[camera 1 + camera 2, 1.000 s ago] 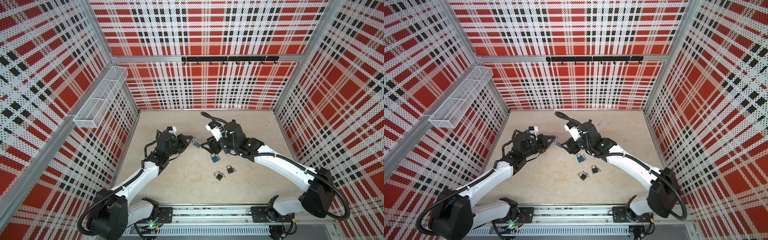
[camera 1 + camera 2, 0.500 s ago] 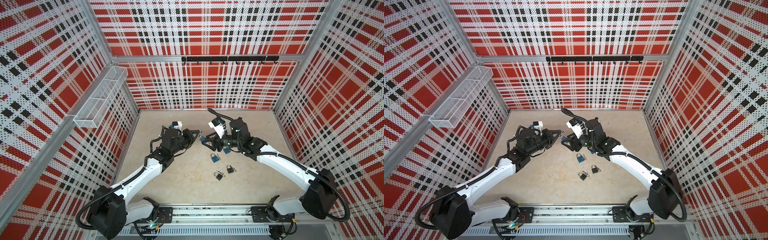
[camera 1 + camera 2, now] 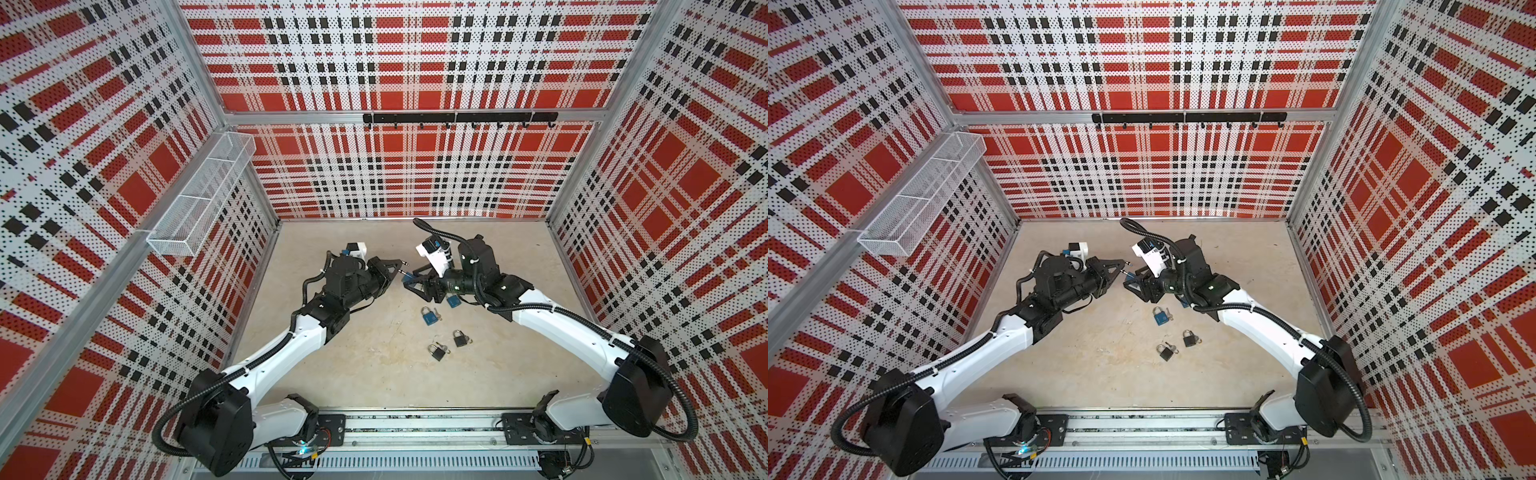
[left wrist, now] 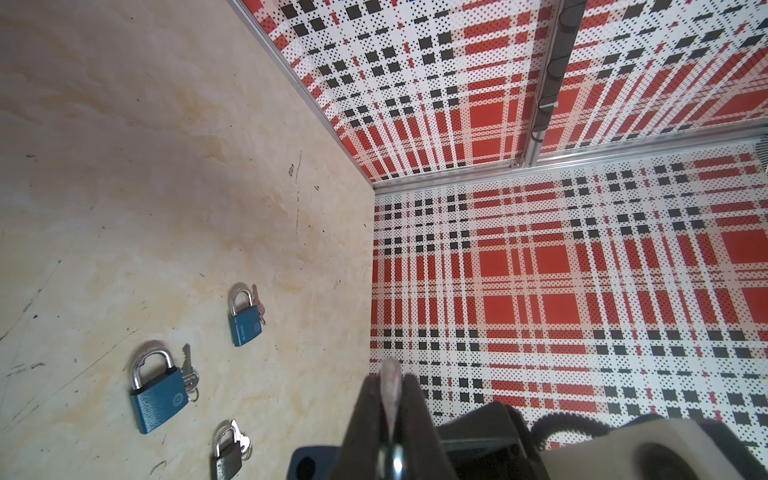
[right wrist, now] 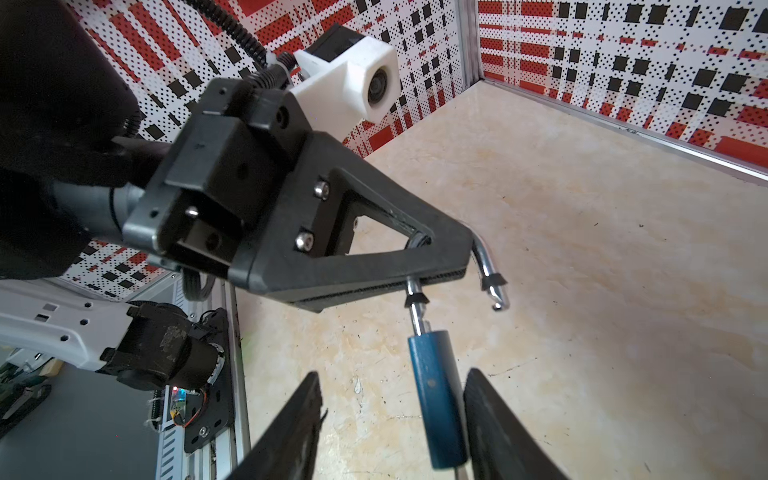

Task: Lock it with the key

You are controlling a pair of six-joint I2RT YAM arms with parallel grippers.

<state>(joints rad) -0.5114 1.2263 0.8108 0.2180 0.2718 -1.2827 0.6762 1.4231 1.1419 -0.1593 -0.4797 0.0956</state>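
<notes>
Blue painted-metal padlock, flat rectangular body, chrome hooked shackle unlatched; left claw pinched tight on shackle; right claw wide, straddling body.

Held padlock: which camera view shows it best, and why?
Right wrist view: the padlock is close, blue body and open shackle clear. Both top views show only a blue speck; the left wrist view shows just a shackle sliver.

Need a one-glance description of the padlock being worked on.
Start at the middle of the beige floor. There, between the left pincer and right pincer, is a blue padlock. Unlike the loose padlocks lying on the floor, it is in the air, its open shackle clamped by the left pincer.
</notes>
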